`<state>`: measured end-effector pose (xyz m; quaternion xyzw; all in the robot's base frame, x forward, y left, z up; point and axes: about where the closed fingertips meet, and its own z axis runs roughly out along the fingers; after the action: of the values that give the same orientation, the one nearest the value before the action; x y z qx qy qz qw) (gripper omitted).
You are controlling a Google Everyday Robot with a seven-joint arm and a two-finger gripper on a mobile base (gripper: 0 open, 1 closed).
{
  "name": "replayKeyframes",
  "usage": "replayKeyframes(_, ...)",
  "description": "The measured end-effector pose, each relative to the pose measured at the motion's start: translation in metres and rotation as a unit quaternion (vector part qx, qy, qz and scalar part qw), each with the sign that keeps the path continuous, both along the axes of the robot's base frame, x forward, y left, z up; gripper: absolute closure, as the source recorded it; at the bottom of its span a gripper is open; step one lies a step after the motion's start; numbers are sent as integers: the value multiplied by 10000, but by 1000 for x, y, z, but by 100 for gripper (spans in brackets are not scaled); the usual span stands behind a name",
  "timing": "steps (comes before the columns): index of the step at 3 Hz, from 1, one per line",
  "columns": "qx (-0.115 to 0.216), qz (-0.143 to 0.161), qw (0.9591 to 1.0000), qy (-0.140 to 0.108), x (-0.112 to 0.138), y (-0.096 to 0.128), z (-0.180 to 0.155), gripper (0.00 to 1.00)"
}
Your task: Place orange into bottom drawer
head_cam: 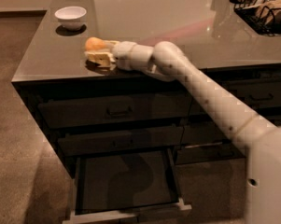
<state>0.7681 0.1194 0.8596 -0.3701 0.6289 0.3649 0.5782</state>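
Observation:
The orange (pixel 94 44) is a small round orange-yellow fruit near the front left of the dark countertop (pixel 177 27). My gripper (pixel 100 51) reaches in from the right, low over the counter, and is shut on the orange, which sits at its tip on the far side. The bottom drawer (pixel 126 213) of the left-hand stack is pulled open below, showing a flat dark empty interior. It lies directly under and in front of the gripper.
A white bowl (pixel 71 15) stands at the counter's back left. A black wire basket (pixel 266 10) with items sits at the back right. Two closed handled drawers (pixel 117 111) are above the open one. Bare concrete floor lies to the left.

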Motion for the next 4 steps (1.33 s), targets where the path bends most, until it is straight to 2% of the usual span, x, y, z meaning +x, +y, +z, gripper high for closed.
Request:
replayKeyframes(1,-66,483,9985,-265,-41,-25,23,100)
replayKeyframes(2,-920,824,9916,-394,-107,-62,37,100)
replayKeyframes(3,-1573,961,9826,-239,-141,-83,27,100)
replayKeyframes(4,-1518,909,9842,70,-172,-111,-26,100)
